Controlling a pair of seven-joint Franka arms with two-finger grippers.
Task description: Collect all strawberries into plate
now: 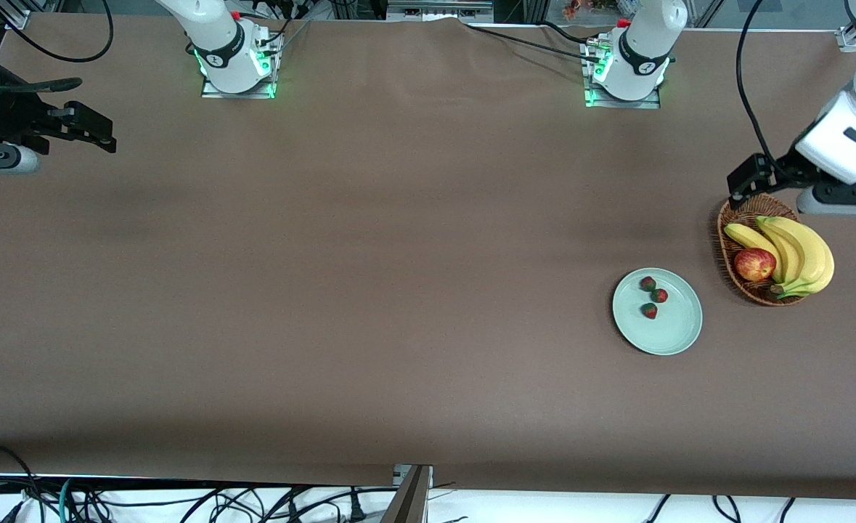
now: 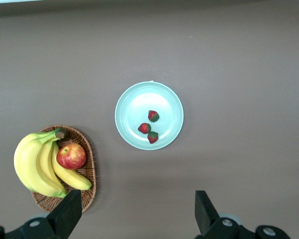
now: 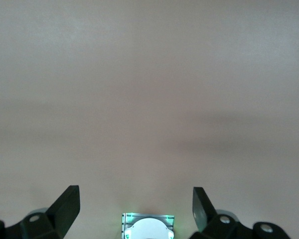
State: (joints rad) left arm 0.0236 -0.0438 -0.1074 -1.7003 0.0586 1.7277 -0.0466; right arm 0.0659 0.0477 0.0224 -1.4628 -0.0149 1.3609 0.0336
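Three strawberries (image 1: pixel 647 283) (image 1: pixel 660 295) (image 1: pixel 649 311) lie together on the pale mint-green plate (image 1: pixel 678 328), toward the left arm's end of the table. The left wrist view looks down on the same berries (image 2: pixel 153 116) (image 2: pixel 144 128) (image 2: pixel 153 137) on the plate (image 2: pixel 132 102). My left gripper (image 1: pixel 743 185) (image 2: pixel 138 214) hangs open and holds nothing, high over the table at the basket's edge, well apart from the plate. My right gripper (image 1: pixel 104 131) (image 3: pixel 136 209) waits open with nothing in it, above the right arm's end of the table.
A brown wicker basket (image 1: pixel 724 243) (image 2: pixel 89 167) stands beside the plate, closer to the left arm's end, holding bananas (image 1: pixel 798 250) (image 2: pixel 32 164) and a red-yellow apple (image 1: pixel 754 264) (image 2: pixel 71 156). The right arm's base (image 3: pixel 148 226) shows between the right gripper's fingers.
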